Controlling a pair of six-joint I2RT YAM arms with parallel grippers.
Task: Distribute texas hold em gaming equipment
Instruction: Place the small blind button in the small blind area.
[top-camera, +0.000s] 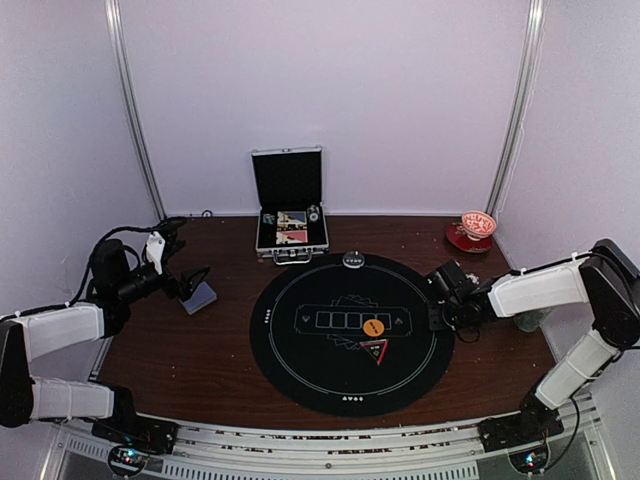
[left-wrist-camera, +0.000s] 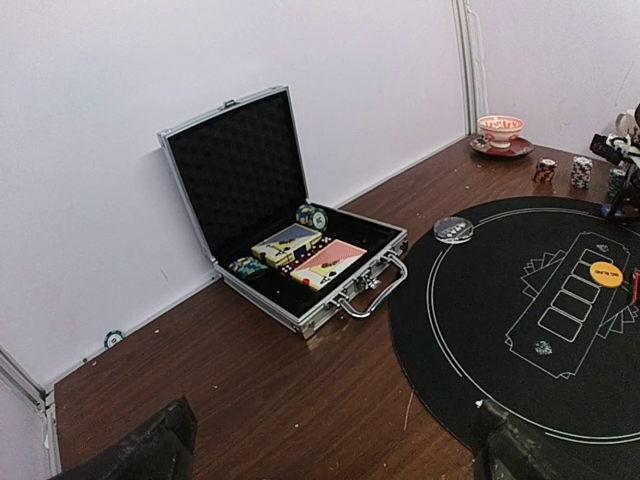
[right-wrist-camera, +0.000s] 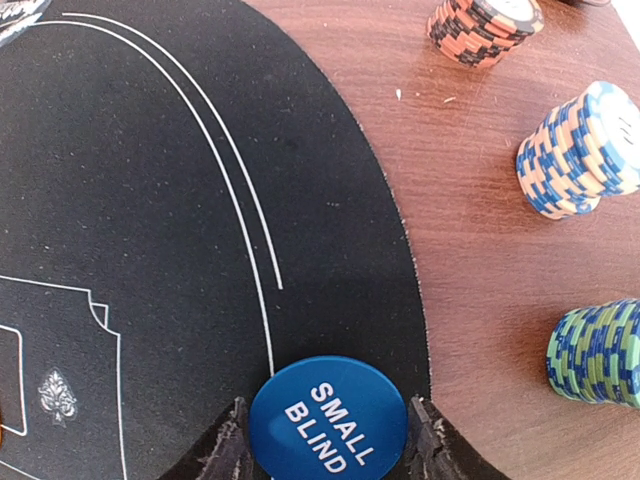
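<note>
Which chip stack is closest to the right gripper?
The green stack, lowest in the right wrist view; the blue-white stack and red stack stand farther from the gripper around the blue disc.

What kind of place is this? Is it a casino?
Probably not: more likely a robot lab booth. Plain white walls, two robot arms, and a poker mat on a wooden table.

In the top view the mat (top-camera: 300, 370) lies mid-table (top-camera: 200, 370), with the open case (top-camera: 290, 205) behind it at upper centre, a cup (top-camera: 477, 229) at upper right, playing cards (top-camera: 200, 297) at left and a button disc (top-camera: 374, 326) near the mat's centre. In the right wrist view three chip stacks (right-wrist-camera: 580, 150) stand on the table right of the mat's edge, and the small-blind disc (right-wrist-camera: 328, 420) lies on the mat at bottom centre.
</note>
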